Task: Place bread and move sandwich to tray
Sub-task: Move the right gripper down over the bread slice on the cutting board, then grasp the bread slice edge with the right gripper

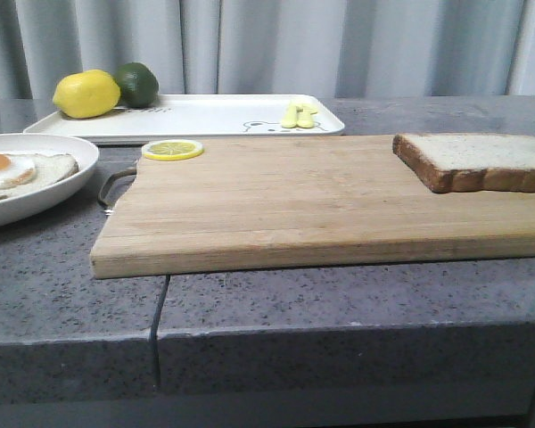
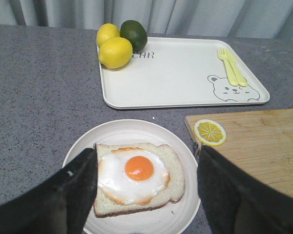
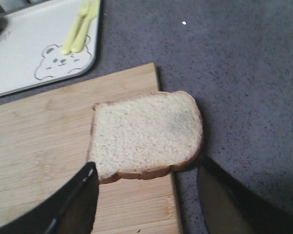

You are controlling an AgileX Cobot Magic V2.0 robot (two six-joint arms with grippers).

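The bread [image 1: 481, 159] lies flat at the right end of the wooden cutting board [image 1: 276, 205], its whole right end hanging over the board's edge [image 3: 146, 131]. My right gripper [image 3: 146, 166] is open but still well short of it, with the dark fingers [image 3: 83, 197] apart on either side. The sandwich [image 2: 136, 175], a single slice topped with a fried egg, rests on a round white plate [image 2: 136, 127] at the left [image 1: 18, 169]. Over it my left gripper [image 2: 146, 155] is open and holds nothing. The tray [image 1: 214, 116] sits at the back [image 2: 180, 83]. Neither gripper shows in the front view.
On the tray stand two lemons [image 2: 115, 51], an avocado [image 2: 133, 33] and a yellow fork and spoon [image 2: 232, 68]. A lemon slice [image 1: 172, 150] lies on the board's far left corner. The grey counter edge runs along the front.
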